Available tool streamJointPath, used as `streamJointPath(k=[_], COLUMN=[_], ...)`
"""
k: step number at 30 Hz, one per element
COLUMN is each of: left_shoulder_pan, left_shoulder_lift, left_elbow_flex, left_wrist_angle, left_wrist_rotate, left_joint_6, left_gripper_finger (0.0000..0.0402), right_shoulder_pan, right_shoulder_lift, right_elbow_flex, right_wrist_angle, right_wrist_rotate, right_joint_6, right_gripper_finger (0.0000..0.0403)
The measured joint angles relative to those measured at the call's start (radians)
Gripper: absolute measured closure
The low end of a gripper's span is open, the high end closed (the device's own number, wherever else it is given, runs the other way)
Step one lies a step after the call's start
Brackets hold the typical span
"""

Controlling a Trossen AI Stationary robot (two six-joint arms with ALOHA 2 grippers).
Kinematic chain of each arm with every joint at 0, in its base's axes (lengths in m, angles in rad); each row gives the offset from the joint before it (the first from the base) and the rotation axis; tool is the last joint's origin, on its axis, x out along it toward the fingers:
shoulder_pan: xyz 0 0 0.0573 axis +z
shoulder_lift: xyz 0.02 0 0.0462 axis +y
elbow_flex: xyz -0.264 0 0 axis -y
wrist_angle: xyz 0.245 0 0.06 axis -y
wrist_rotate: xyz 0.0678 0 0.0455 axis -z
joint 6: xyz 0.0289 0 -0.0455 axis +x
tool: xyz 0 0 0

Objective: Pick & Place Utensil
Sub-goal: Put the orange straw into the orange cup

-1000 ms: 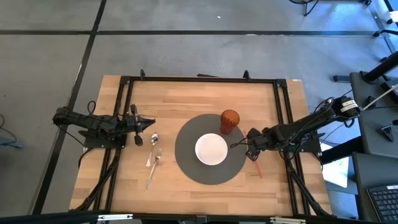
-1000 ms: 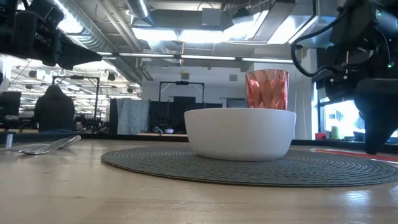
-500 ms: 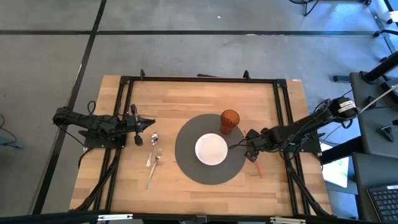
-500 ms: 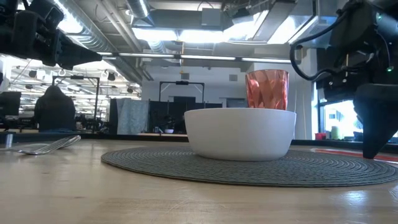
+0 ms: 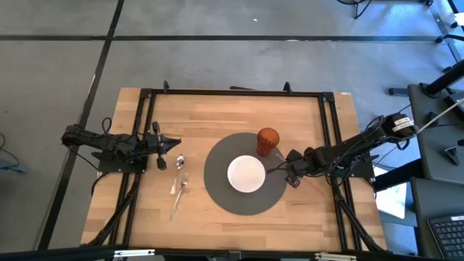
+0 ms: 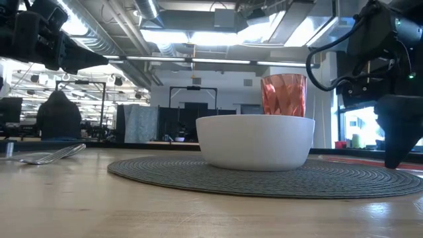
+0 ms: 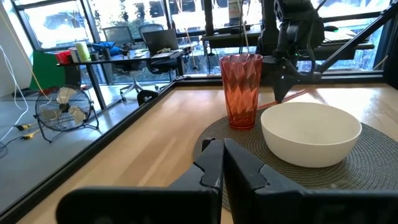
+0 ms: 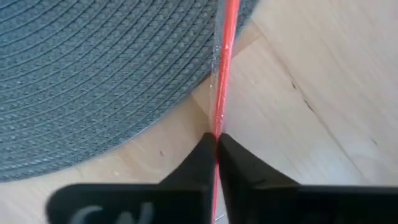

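A thin red utensil [image 8: 225,56] lies across the right edge of the round grey placemat [image 5: 217,190]. My right gripper [image 5: 293,180] stands over it and is shut on it. From the left wrist view the utensil [image 7: 293,97] shows low by the mat, under that gripper. A white bowl [image 5: 246,174] sits on the middle of the mat, and a red faceted cup [image 5: 267,141] stands on the mat's far rim. My left gripper [image 5: 176,143] waits shut at the table's left, near a metal spoon [image 5: 178,168] and fork [image 5: 180,192] that lie flat on the wood. My right gripper pinches the red utensil's thin shaft [image 8: 219,127] between its two fingertips [image 8: 200,152]. The fingers come from above, pointing down, one on each side of the shaft. The utensil runs on beyond them over the mat's edge. Whether it is off the table I cannot tell.
Black frame rails [image 5: 330,130] run along the table's left, far and right sides. Bare wood lies between the mat and the near edge [image 5: 239,232]. People and desks show in the room behind.
My right gripper has shut on the red utensil by the mat's right edge, its fingers standing apart a second ago. It has stayed over about the same spot.
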Motion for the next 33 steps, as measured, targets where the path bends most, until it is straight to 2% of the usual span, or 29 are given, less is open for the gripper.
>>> streamJointPath(k=[5, 10, 13, 19, 25, 28, 33], left_shoulder_pan=[0.0, 0.0, 0.0, 0.0, 0.0, 0.0, 0.0], left_shoulder_lift=[0.0, 0.0, 0.0, 0.0, 0.0, 0.0, 0.0], left_elbow_flex=[0.0, 0.0, 0.0, 0.0, 0.0, 0.0, 0.0], left_wrist_angle=[0.0, 0.0, 0.0, -0.001, -0.002, -0.002, -0.002], left_wrist_rotate=[0.0, 0.0, 0.0, 0.0, 0.0, 0.0, 0.0], left_joint_6=[0.0, 0.0, 0.0, 0.0, 0.0, 0.0, 0.0], left_gripper_finger=[0.0395, 0.0395, 0.0396, 0.0395, 0.0395, 0.0395, 0.0395], right_shoulder_pan=[0.0, 0.001, 0.008, 0.08, 0.186, 0.235, 0.291], right_shoulder_lift=[0.002, 0.006, 0.003, 0.002, 0.001, -0.001, -0.03], right_elbow_flex=[0.043, 0.165, 0.256, 0.388, 0.426, 0.44, 0.488], right_wrist_angle=[-0.053, -0.213, -0.248, -0.368, -0.408, -0.365, -0.223], right_wrist_rotate=[-0.01, -0.04, -0.059, -0.109, -0.126, -0.063, 0.157], right_joint_6=[-0.027, -0.091, -0.125, -0.132, -0.079, -0.098, -0.26], right_gripper_finger=[0.039, 0.0399, 0.0398, 0.04, 0.0401, 0.0401, 0.0401])
